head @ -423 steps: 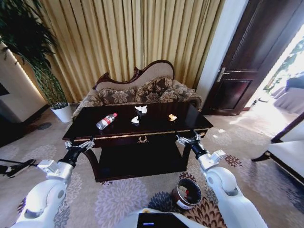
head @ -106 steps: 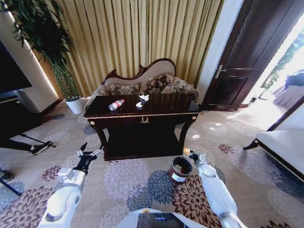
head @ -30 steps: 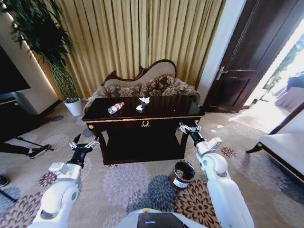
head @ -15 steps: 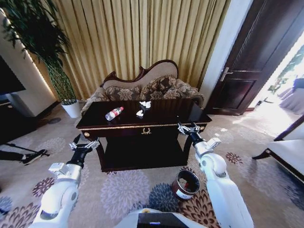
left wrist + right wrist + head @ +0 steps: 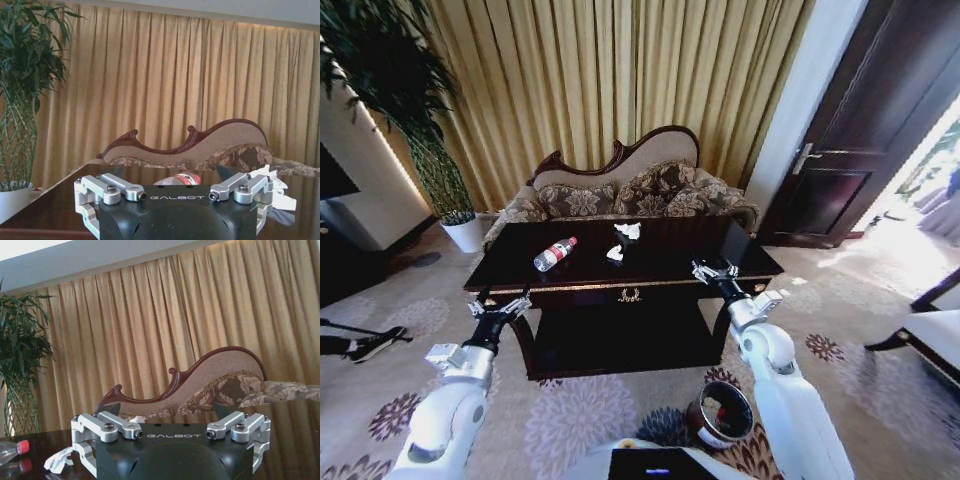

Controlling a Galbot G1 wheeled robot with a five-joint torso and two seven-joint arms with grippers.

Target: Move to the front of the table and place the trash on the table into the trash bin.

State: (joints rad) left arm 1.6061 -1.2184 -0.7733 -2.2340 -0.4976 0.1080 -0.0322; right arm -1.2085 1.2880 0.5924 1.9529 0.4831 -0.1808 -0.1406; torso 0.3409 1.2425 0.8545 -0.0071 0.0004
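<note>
The approach step is judged to be in hand: the table (image 5: 620, 268) is faced squarely from close by, and one orange-yellow piece has already been taken off it. The left gripper (image 5: 501, 304) is held level with the table's front left corner, just outside it; the right gripper (image 5: 716, 270) is held at the front edge toward the right end. Both sets of jaws are spread wide and nothing is held in either.

On the tabletop one clear bottle (image 5: 552, 254) with a red label and cap is seen lying on its side left of centre. Just right of it, near the middle, two crumpled white paper wads (image 5: 622, 238) are counted — one behind the other, close together. Whether a smaller scrap lies elsewhere cannot be told. One trash bin (image 5: 721, 412) stands on the carpet beside the right arm, in front of the table's right end and well below its top.

The next move is judged to call for a reach over the front edge to one piece — the wads sit nearer the right gripper, the bottle nearer the left — followed by a carry down to the bin.
</note>
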